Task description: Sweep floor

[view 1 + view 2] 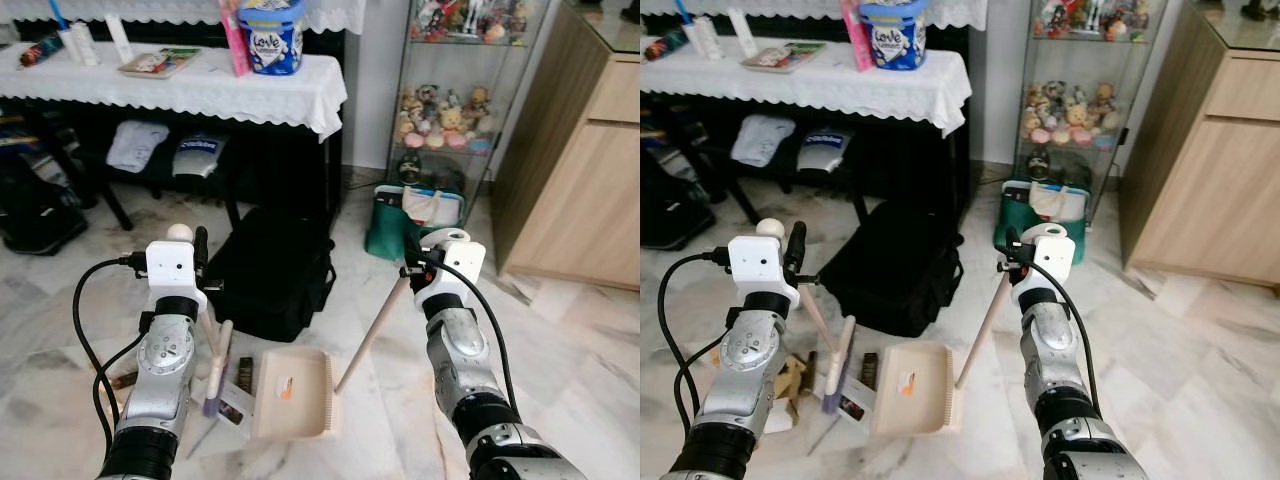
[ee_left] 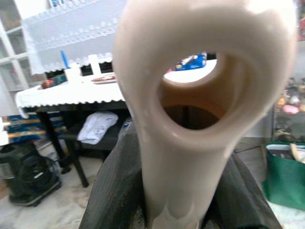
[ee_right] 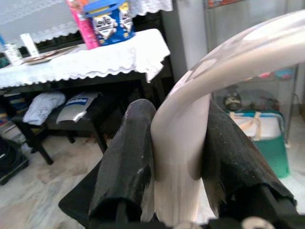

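The left gripper (image 2: pixel 176 210) has its jaws clamped on the cream broom handle (image 2: pixel 186 109), whose looped end has a hanging hole. The broom's purple-tipped head (image 1: pixel 213 385) rests on the marble floor (image 1: pixel 580 350). The right gripper (image 3: pixel 178 157) grips the cream dustpan handle (image 1: pixel 372 335); the beige dustpan (image 1: pixel 292 393) lies on the floor before a black bag (image 1: pixel 270 270). On the table (image 1: pixel 300 85), a blue tub (image 1: pixel 271 35) reads "Love".

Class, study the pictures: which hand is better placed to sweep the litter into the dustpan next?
Probably left: the left hand grips the brush beside the litter, while the right hand holds the dustpan handle.
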### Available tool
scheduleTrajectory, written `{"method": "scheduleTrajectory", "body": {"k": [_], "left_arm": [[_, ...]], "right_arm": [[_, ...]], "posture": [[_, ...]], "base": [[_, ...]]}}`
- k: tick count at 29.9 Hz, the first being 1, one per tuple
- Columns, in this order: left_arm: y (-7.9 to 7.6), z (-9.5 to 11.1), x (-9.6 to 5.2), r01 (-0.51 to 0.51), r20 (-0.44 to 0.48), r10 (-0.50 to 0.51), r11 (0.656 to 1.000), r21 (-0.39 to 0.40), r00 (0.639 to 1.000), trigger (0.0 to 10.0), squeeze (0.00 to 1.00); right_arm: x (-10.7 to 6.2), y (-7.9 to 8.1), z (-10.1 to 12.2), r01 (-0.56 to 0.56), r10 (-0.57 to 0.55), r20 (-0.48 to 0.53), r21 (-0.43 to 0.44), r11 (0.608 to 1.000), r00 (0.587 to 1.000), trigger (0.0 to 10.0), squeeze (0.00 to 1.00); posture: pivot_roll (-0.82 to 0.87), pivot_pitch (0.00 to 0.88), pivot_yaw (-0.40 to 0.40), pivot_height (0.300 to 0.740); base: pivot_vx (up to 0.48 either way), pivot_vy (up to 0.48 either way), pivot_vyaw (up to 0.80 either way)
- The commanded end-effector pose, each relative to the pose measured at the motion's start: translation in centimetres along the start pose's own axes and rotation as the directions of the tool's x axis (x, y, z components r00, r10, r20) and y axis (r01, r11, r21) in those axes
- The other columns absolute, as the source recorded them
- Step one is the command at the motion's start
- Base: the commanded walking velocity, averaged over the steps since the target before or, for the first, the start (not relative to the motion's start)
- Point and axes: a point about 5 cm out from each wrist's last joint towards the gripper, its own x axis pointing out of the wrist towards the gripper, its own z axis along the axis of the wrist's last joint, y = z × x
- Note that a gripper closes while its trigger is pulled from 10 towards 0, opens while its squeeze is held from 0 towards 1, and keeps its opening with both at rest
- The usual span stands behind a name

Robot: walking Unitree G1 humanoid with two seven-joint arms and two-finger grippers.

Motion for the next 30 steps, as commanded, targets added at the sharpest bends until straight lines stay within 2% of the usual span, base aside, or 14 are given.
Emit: {"method": "scheduleTrajectory", "body": {"k": [1, 7, 11, 13, 17, 22, 26, 30], "left_arm": [[0.5, 0.8, 0.4, -0.004, 0.043, 0.003, 1.0, 0.021, 0.999, 10.0, 0.0], [0.4, -0.1, 0.3, 0.023, 0.007, -0.023, 0.997, 0.07, 1.0, 10.0, 0.0], [0.3, -0.8, 0.2, 0.033, -0.013, -0.032, 0.997, 0.073, 0.999, 10.0, 0.0], [0.2, -1.2, 0.3, 0.035, -0.028, -0.034, 0.997, 0.073, 0.999, 10.0, 0.0], [0.0, -1.6, 0.2, 0.042, -0.047, -0.038, 0.996, 0.074, 0.998, 10.0, 0.0], [-0.6, -2.5, -0.3, 0.057, -0.087, -0.053, 0.997, 0.049, 0.995, 10.0, 0.0], [-1.8, -3.4, -1.1, 0.144, -0.147, -0.143, 0.99, -0.003, 0.979, 10.0, 0.0], [-2.1, -3.6, -1.5, 0.182, -0.163, -0.182, 0.983, -0.012, 0.97, 10.0, 0.0]], "right_arm": [[0.2, 0.0, 1.0, -0.007, 0.008, 0.054, -0.013, 1.0, 0.998, 10.0, 0.0], [-0.3, -0.1, 0.9, -0.02, 0.022, 0.058, -0.034, 0.999, 0.998, 10.0, 0.0], [-1.4, -1.4, 0.2, -0.006, 0.009, 0.032, -0.065, 0.998, 0.999, 10.0, 0.0], [-2.4, -2.6, -0.6, 0.013, -0.013, -0.001, -0.09, 0.996, 1.0, 10.0, 0.0], [-3.6, -3.5, -1.7, 0.03, -0.036, -0.048, -0.116, 0.993, 0.998, 10.0, 0.0], [-4.0, -2.9, -1.9, 0.003, -0.01, -0.053, -0.141, 0.99, 0.999, 10.0, 0.0], [-3.8, -2.2, -1.6, -0.018, 0.011, -0.045, -0.149, 0.989, 0.999, 10.0, 0.0], [-3.6, -1.9, -1.5, -0.027, 0.021, -0.04, -0.15, 0.988, 0.999, 10.0, 0.0]], "posture": [[0.0, 0.014, 0.059, 0.74], [-0.01, 0.026, 0.057, 0.74], [-0.04, 0.037, 0.053, 0.74], [-0.04, 0.042, 0.05, 0.74], [-0.05, 0.051, 0.047, 0.74], [-0.06, 0.06, 0.046, 0.74], [-0.06, 0.068, 0.045, 0.74], [-0.06, 0.07, 0.045, 0.74]], "base": [[0.0, 0.0, 0.0], [0.0, 0.0, 0.0], [0.0, 0.0, 0.0], [0.0, 0.0, 0.0], [0.0, 0.0, 0.0], [0.0, 0.0, 0.0], [0.0, 0.0, 0.0], [0.0, 0.0, 0.0]]}}
